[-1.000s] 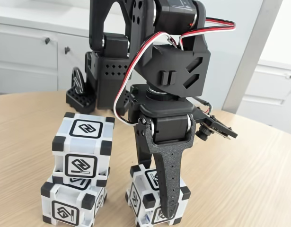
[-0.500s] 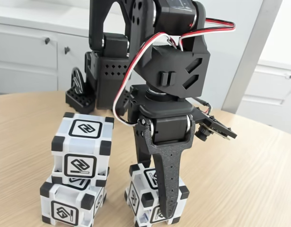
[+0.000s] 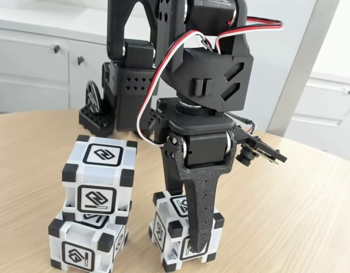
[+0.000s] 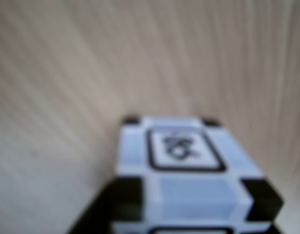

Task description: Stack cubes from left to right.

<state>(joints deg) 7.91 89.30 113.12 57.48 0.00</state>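
Cubes are the job, and the third cube (image 3: 183,233) sits clamped between the fingers (image 3: 198,227) of the gripper (image 3: 189,242), one black finger down its near face, the other behind it. Over the last second the gripper has closed on the cube, its lower edge still on the table (image 3: 288,216). To the left of the fingers in the fixed view stands the two-cube stack (image 3: 95,210). The lift has yet to begin; carrying over that stack likely comes after it.

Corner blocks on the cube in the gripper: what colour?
Black, on a white cube held by the gripper; clearest in the fixed view.
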